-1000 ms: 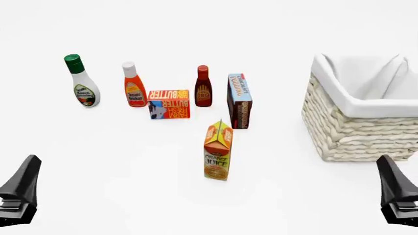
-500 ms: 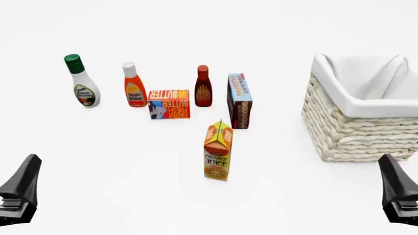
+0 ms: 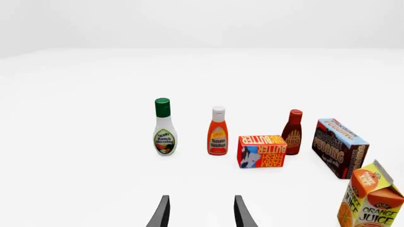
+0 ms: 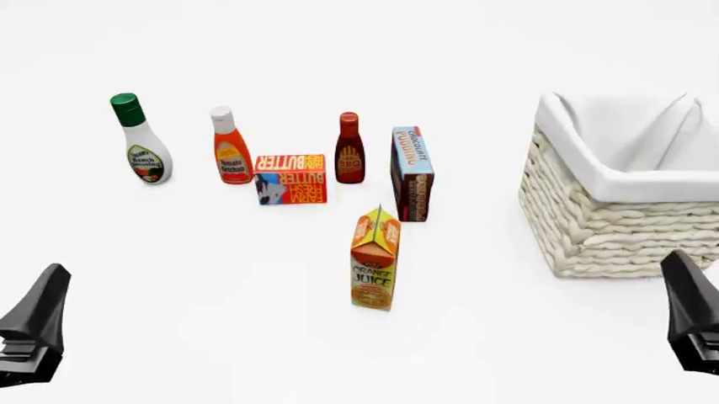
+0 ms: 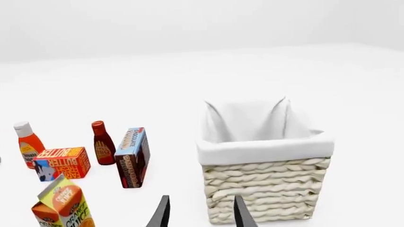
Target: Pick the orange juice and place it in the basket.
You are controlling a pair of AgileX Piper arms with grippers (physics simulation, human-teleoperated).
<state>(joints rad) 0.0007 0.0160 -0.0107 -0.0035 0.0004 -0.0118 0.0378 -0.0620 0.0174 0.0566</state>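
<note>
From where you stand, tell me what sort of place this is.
Most likely a simulated tabletop test scene, not a real kitchen: a featureless white table with no walls or furniture, groceries such as the orange juice and butter box standing in a cluster, and a lined basket beside them.

Setting: simulated tabletop test scene. Featureless white table [image 4: 225, 337] merged into blank white backdrop; rendered groceries [image 4: 291, 178] stood grouped at 11 o'clock, wicker basket [image 4: 612, 227] at 2 o'clock.
</note>
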